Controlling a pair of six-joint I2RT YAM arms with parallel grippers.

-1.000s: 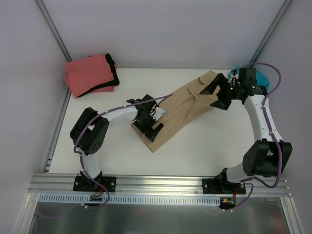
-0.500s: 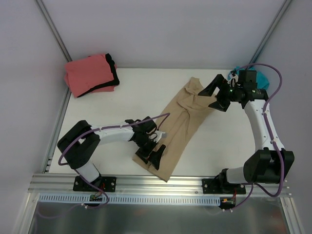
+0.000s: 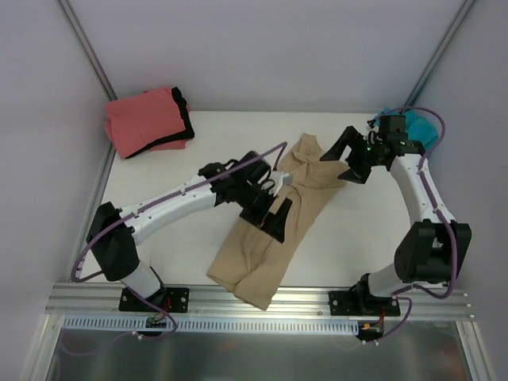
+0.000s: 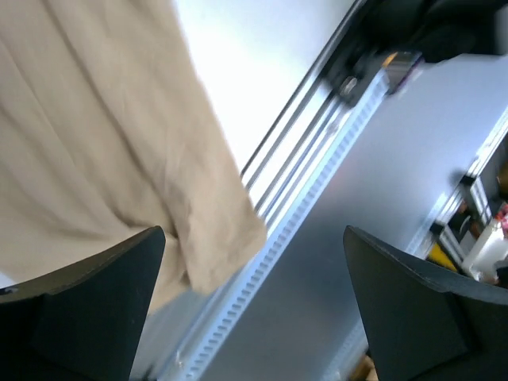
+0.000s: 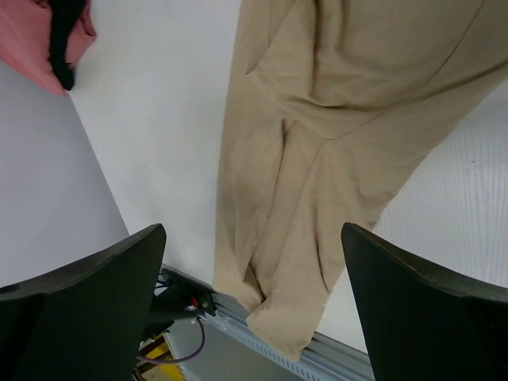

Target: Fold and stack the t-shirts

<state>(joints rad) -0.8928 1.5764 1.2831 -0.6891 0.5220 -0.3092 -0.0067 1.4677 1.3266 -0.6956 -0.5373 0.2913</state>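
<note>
Fingers (image 3: 279, 219) of left arm (image 3: 171, 202) spread wide, empty, arm stretched low across surface (image 3: 357, 230) over tan t-shirt (image 3: 254, 270). Right fingers (image 3: 337, 146) likewise agape, empty, above its far end. Soft creased cloth, long diagonal strip, overhanging near edge.

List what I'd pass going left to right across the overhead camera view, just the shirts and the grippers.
Folded coral-pink and black shirts → tan shirt → right gripper → teal shirt. The left gripper hangs over the tan shirt, so it is left out of the order.
</note>
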